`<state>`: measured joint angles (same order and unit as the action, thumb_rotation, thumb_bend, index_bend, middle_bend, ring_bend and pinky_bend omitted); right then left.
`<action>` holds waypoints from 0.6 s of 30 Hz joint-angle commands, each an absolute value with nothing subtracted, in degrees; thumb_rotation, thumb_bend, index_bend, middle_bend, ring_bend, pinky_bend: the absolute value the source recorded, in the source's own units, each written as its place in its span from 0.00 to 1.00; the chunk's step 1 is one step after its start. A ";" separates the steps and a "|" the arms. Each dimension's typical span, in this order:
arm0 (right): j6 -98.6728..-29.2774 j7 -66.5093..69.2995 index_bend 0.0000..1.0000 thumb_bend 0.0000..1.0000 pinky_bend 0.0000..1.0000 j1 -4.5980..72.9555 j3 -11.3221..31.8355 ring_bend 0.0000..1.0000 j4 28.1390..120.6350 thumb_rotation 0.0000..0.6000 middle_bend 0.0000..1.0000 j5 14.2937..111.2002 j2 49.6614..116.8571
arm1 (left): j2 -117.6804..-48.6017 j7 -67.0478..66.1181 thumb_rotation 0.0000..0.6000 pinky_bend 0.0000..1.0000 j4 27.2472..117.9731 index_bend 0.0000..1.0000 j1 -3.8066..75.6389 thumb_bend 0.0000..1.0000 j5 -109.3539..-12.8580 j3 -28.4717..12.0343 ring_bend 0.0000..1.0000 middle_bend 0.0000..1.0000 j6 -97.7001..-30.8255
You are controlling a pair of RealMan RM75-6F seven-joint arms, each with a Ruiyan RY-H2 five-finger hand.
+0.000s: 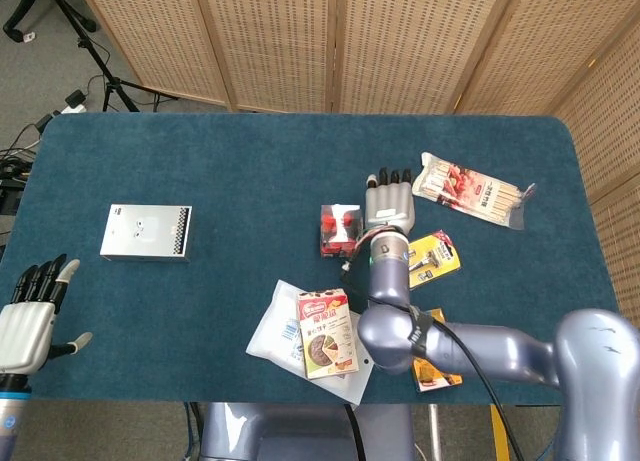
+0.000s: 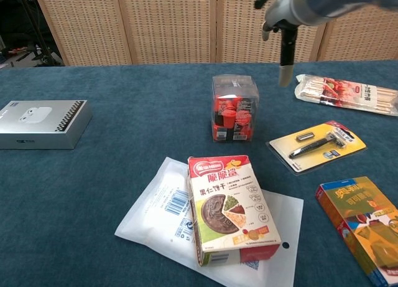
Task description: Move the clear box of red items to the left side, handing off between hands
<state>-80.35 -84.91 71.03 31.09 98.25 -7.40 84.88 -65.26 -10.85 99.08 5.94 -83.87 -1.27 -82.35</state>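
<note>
The clear box of red items (image 1: 339, 228) (image 2: 235, 108) stands upright on the blue table, near the middle. My right hand (image 1: 390, 199) (image 2: 285, 20) hovers just to the right of it, raised above the table, fingers stretched out straight and holding nothing. There is a gap between it and the box. Over the table's near-left corner, my left hand (image 1: 27, 317) is open with its fingers spread, far from the box. The chest view does not show the left hand.
A silver box (image 1: 146, 232) (image 2: 40, 124) lies at the left. A carton (image 1: 325, 333) (image 2: 229, 206) rests on a white pouch (image 1: 270, 333) (image 2: 154, 213) near the front. A razor card (image 1: 428, 259) (image 2: 317, 145), stick pack (image 1: 470, 189) (image 2: 345, 93) and orange box (image 2: 364, 228) lie at the right.
</note>
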 commanded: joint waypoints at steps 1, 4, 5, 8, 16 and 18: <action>-83.87 -73.03 0.00 0.00 0.00 58.21 21.07 0.00 116.67 1.00 0.00 10.58 72.42 | -65.42 -11.17 1.00 0.00 99.21 0.00 5.91 0.00 -84.32 -0.94 0.00 0.00 -82.39; -81.90 -64.93 0.00 0.00 0.00 51.56 15.76 0.00 121.09 1.00 0.00 21.90 66.95 | -65.79 -12.38 1.00 0.00 99.33 0.00 5.64 0.00 -84.62 -0.75 0.00 0.00 -82.97; -82.13 -63.17 0.00 0.00 0.00 49.95 14.59 0.00 122.13 1.00 0.00 24.55 65.61 | -65.86 -12.58 1.00 0.00 99.39 0.00 5.58 0.00 -84.68 -0.72 0.00 0.00 -83.10; -82.70 -55.41 0.00 0.00 0.00 44.20 10.16 0.00 122.44 1.00 0.00 35.50 63.12 | -66.12 -12.97 1.00 0.00 99.64 0.00 5.41 0.00 -85.03 -0.66 0.00 0.00 -83.57; -86.59 -29.34 0.00 0.00 0.00 28.52 -4.19 0.00 107.46 1.00 0.00 69.46 62.78 | -67.31 -14.58 1.00 0.00 99.25 0.00 5.59 0.00 -85.37 -0.37 0.00 0.00 -83.21; -89.63 -22.53 0.00 0.00 0.00 24.63 -6.45 0.00 99.42 1.00 0.00 75.31 65.49 | -68.25 -15.52 1.00 0.00 98.81 0.00 5.76 0.00 -85.41 -0.36 0.00 0.00 -82.99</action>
